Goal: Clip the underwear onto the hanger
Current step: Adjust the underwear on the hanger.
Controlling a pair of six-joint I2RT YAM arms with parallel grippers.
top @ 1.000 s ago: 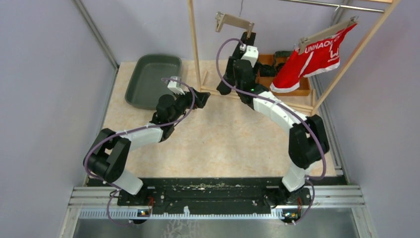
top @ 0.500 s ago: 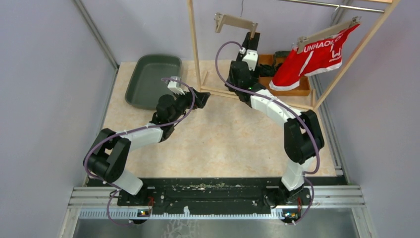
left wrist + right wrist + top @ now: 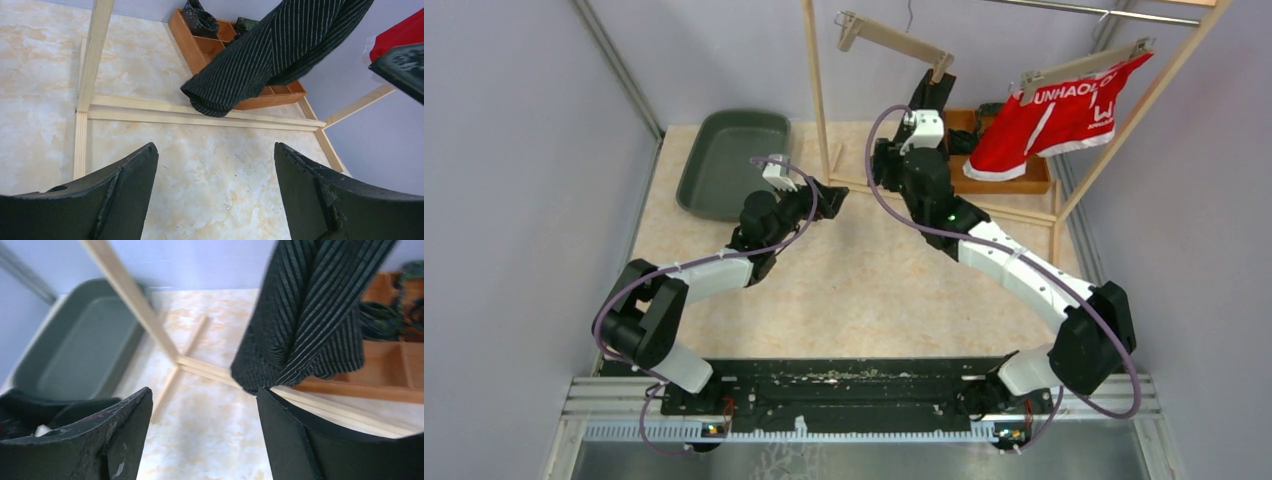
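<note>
A wooden hanger hangs tilted from the rack, its left end higher. The black striped underwear dangles from the clip at its lower right end, and the same underwear shows in the left wrist view and again in the right wrist view. My right gripper sits just below and left of the cloth, open and empty, with the hem just above its right finger. My left gripper is held well above the table, open and empty.
A green tray lies at the back left. The wooden rack's post and base rails stand between the arms and a wooden organizer box. Red underwear hangs on a second hanger at the right.
The right arm has drawn back, its elbow swinging out right and toward the near edge. The hanger has swung, its left end rising leftward. The left arm is still.
</note>
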